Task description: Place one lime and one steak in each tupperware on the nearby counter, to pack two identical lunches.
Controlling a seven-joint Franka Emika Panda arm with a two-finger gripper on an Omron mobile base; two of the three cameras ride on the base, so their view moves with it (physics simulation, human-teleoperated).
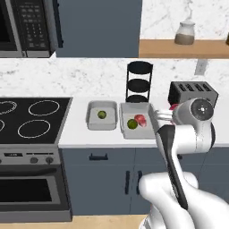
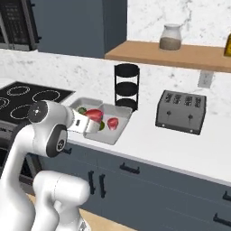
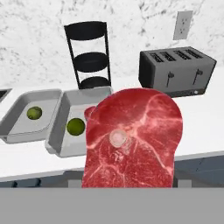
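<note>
While the gripper (image 2: 91,121) is clamping a steak (image 3: 131,140) between its jaws, it is hanging above the front edge of the counter (image 1: 80,134), beside the two tubs. From the hand camera that raised steak is showing between the fingertips. The left base camera is showing the left tupperware (image 1: 91,120) holding one lime (image 1: 102,114), and the right tupperware (image 1: 125,133) holding another lime (image 1: 131,124) touching a second steak (image 1: 141,119).
</note>
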